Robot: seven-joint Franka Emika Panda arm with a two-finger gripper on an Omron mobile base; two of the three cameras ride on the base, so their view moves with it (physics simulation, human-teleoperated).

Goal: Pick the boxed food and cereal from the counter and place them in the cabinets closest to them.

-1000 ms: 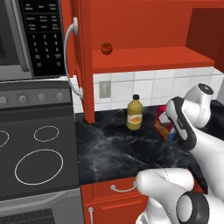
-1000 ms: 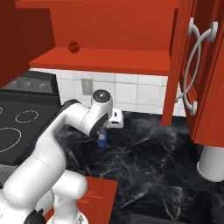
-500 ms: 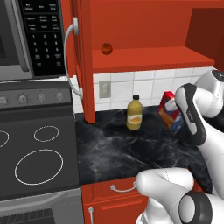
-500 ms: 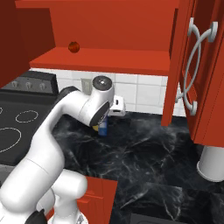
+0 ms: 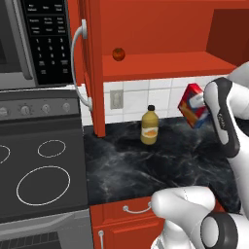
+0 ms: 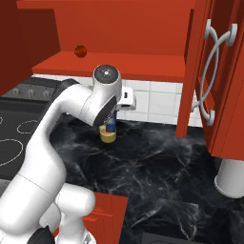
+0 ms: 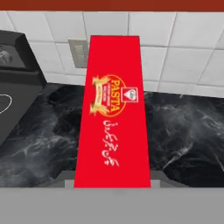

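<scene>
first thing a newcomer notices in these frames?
Probably the red pasta box, held up off the black counter in the shut gripper, beside the white arm. Next, the open red cabinets above, with a small round red thing on the shelf. An amber bottle stands alone on the counter by the tiled wall.

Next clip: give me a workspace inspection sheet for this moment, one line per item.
Surface: black marbled counter, red fronts below.
Job's things: red pasta box lifted off the counter, tilted; open red cabinet above it.
Clutter: amber bottle upright on the counter; small round red thing on the cabinet shelf.
Grippers: gripper shut on pasta box.
Cables: nothing seen.
Surroundings: stovetop, microwave, tiled wall with outlet.
</scene>
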